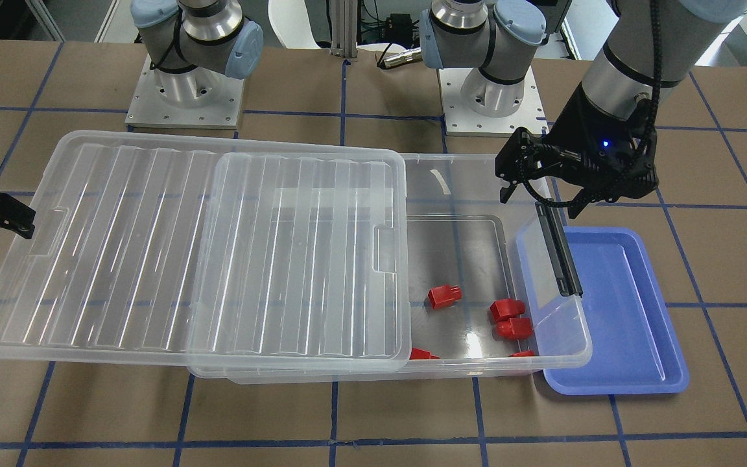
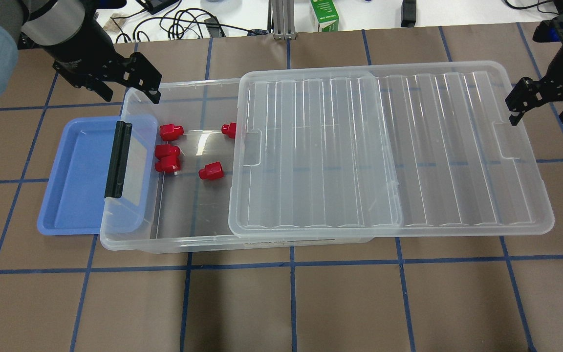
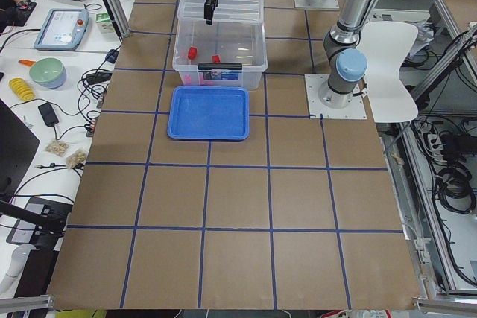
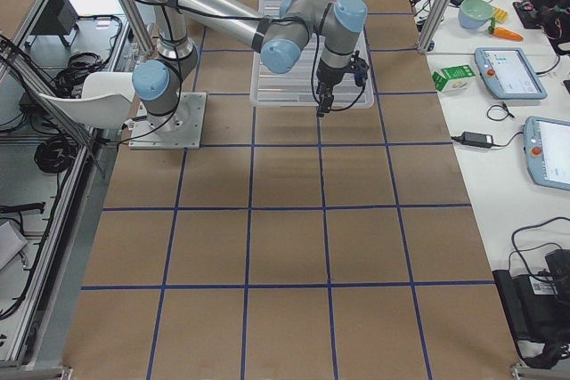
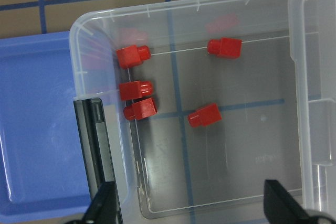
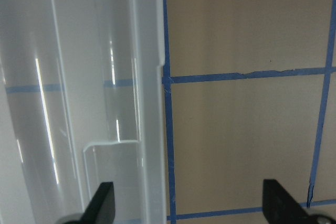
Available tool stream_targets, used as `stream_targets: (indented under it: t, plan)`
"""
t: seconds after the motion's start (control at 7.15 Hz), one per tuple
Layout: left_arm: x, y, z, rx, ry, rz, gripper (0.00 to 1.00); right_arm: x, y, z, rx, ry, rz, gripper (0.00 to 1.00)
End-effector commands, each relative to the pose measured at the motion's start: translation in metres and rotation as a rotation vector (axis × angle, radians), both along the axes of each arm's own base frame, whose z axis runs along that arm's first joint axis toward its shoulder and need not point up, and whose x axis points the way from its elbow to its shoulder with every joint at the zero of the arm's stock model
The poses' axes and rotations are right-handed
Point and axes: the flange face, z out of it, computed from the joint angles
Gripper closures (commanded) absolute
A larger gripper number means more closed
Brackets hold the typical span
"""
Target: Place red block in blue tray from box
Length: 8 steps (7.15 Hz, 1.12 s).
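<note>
Five red blocks (image 2: pixel 167 150) lie on the floor of the box (image 2: pixel 174 243), all in its uncovered stretch at the robot's left end; three sit close to the end wall below the black latch bar (image 2: pixel 118 159), two of them touching side by side, the third just beside them toward the wall away from the robot; a fourth block (image 2: pixel 211 171) lies apart, farther in along the floor; a fifth block (image 2: pixel 228 129) sits near the wall away from the robot, close to the edge of the lid (image 2: pixel 389 151). The ribbed clear lid rests on the box's rim, slid toward the robot's right; it covers most of the box and overhangs well past its right end. The blue tray (image 2: pixel 74 176) lies flat on the table (image 2: pixel 311 303) at the box's left end, its nearer edge tucked under the box's overhanging rim and latch bar.

The left gripper (image 2: pixel 130 93) hangs above the open end of the box, well clear of the blocks; its jaws stand wide apart with nothing between them, and its wrist view looks down on all five blocks. The right gripper (image 2: pixel 540 117) hangs over the far right end of the lid, at its edge; its jaws are likewise spread and grasp nothing, with the lid's rim to one side and bare table to the other.
</note>
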Motion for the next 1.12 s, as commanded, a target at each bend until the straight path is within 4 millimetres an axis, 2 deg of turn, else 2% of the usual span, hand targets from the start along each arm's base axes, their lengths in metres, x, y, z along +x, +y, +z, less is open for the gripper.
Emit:
stream_targets:
  t: [0.0,0.14,0.28,0.42,0.56,0.7,0.84,0.98]
  plan:
    - [0.004,-0.011,-0.067,-0.070,0.041,-0.159,0.00,0.005,0.011,0.021,-0.001,0.000,0.000,0.00]
    - [0.002,-0.003,-0.099,-0.108,0.034,-0.289,0.00,0.010,0.025,0.046,-0.031,0.015,-0.002,0.00]
    - [-0.007,0.011,-0.136,-0.087,0.038,-0.336,0.00,0.017,0.041,0.073,-0.064,0.032,-0.002,0.00]
    - [-0.016,0.020,-0.153,-0.154,0.019,-0.377,0.00,0.024,0.060,0.097,-0.078,0.044,-0.001,0.00]
    - [-0.016,0.030,-0.180,-0.168,0.013,-0.406,0.00,0.033,0.077,0.112,-0.079,0.034,-0.002,0.00]
    - [-0.018,0.036,-0.205,-0.154,0.019,-0.409,0.00,0.036,0.086,0.119,-0.077,0.032,0.004,0.00]
    - [-0.021,0.042,-0.215,-0.157,0.016,-0.443,0.00,0.036,0.087,0.116,-0.068,0.033,0.012,0.00]
    - [-0.020,0.038,-0.222,-0.167,0.015,-0.474,0.00,0.037,0.086,0.118,-0.075,0.031,0.013,0.00]
